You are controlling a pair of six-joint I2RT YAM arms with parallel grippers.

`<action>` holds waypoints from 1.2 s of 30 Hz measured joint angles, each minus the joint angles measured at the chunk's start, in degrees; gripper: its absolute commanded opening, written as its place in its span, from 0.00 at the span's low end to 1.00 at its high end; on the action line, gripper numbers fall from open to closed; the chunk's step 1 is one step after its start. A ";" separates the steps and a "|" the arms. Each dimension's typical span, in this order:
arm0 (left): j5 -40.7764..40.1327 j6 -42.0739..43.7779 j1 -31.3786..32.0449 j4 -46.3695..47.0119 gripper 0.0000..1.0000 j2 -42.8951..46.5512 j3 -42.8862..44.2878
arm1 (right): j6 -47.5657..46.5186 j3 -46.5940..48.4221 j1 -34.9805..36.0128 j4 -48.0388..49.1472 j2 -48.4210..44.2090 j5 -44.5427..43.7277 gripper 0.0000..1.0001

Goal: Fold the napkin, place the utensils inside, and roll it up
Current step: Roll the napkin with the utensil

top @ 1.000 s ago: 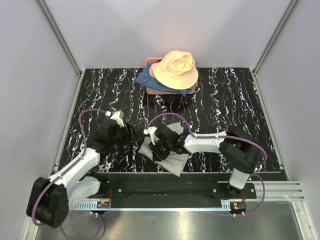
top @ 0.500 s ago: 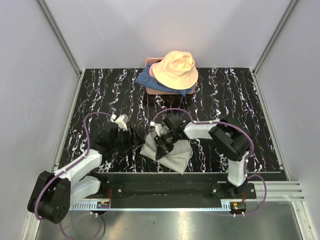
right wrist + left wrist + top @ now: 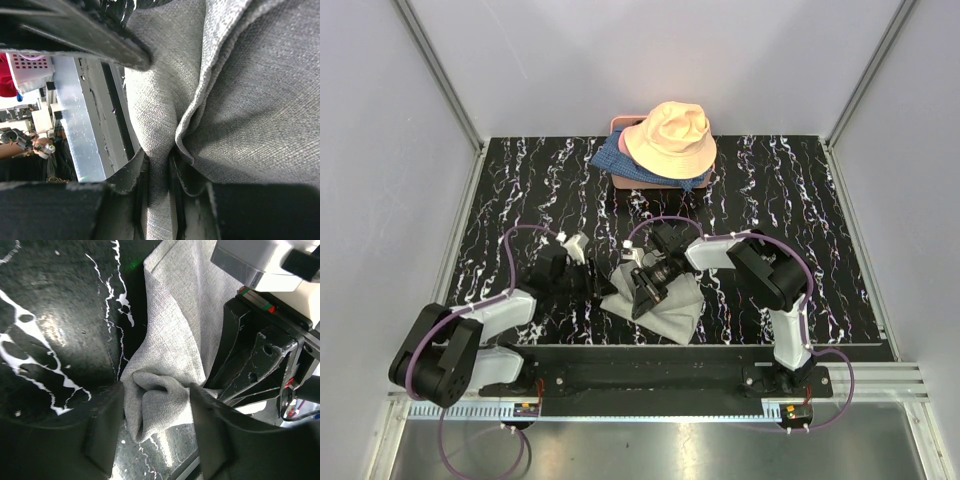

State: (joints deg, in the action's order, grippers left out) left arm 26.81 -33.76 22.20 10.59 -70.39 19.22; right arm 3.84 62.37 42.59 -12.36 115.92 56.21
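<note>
With the left gripper closing around a bunched corner at 9 o'clock of the napkin, which lies at 6 o'clock on the table, and the right gripper pinching an adjacent fold, opposed pulls could wad the cloth.

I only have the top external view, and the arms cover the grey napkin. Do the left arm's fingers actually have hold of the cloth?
Observer: Not yet. In the left wrist view the left fingers are still closing around a bunched wad of the napkin.
Operator: And the right side?
Observer: The right wrist view shows the right fingers pinching a thin raised fold of it.
Operator: Any utensils tucked in there?
Observer: None show in either wrist view, only grey cloth.
</note>
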 measured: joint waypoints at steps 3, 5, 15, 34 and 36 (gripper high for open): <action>0.22 -1.22 0.76 1.64 0.29 -1.49 -0.13 | -0.20 0.00 -0.13 0.00 0.24 0.46 0.21; 0.37 -1.97 1.20 2.45 0.13 -2.23 -0.13 | -0.26 0.00 -0.22 -0.02 0.26 0.48 0.21; -0.48 -3.04 2.10 1.73 0.00 -2.91 -0.17 | 0.26 0.35 -1.14 -1.49 -0.17 0.59 0.64; -2.80 -3.82 1.64 -5.11 0.00 -8.39 5.92 | 5.11 -15.13 6.27 -4.35 -34.05 -33.94 0.85; -2.82 -3.80 1.31 -5.11 0.00 -9.22 6.60 | 6.60 -15.82 8.74 -4.44 -34.34 -36.81 0.85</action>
State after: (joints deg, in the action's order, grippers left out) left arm 23.99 -37.56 23.51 5.48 -79.61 25.82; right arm 10.44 46.54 51.33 -16.80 81.58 19.40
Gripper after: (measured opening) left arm 0.031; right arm 0.844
